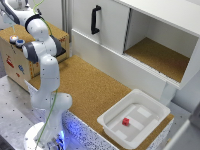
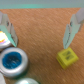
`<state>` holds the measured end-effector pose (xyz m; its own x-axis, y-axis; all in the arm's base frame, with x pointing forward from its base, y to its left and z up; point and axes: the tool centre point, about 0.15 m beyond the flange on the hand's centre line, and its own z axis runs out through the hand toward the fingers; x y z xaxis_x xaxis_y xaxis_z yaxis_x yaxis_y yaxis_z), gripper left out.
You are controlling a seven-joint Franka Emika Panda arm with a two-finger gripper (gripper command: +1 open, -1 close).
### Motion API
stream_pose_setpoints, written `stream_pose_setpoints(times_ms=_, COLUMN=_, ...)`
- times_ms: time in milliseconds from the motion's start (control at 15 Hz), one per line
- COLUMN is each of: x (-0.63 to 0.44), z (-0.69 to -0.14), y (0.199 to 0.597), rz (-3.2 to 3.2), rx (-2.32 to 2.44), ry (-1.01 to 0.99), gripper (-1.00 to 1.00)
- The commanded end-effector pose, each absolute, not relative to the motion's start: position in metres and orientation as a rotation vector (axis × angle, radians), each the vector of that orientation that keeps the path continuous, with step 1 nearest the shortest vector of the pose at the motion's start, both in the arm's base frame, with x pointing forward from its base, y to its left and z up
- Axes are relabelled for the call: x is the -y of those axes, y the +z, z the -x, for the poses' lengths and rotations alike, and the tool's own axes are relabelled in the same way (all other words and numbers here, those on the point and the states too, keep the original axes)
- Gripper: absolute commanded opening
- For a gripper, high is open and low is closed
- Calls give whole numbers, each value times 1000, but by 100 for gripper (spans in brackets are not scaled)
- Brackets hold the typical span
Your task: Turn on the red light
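White jointed arm (image 1: 44,65) rising from round base, bent over backward at the elbow; gripper (image 2: 39,31) with fingers (image 2: 71,27) spread apart, holding nothing.

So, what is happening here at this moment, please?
The robot arm reaches over the wooden box. Its claw is open and empty above the box top, near the blue cap and a small yellow block. The red light sits beside the blue cap, and the claw is not on it. A red cube lies in the white tray.
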<state>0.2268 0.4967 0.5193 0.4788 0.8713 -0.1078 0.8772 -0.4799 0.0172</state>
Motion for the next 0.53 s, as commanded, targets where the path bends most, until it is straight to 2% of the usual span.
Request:
stream_pose_setpoints(times_ms=0, x=-382, z=-230, y=500, rz=-2926, rx=-1427, ry=-2, gripper=100)
stream_pose_setpoints(times_ms=400, x=-382, z=-230, y=500, rz=-2926, rx=-1427, ry=-2, gripper=100)
stream_pose_setpoints(times_ms=467, x=-418, z=-245, y=523, rz=-2779, rx=-1344, ry=-238, gripper=100)
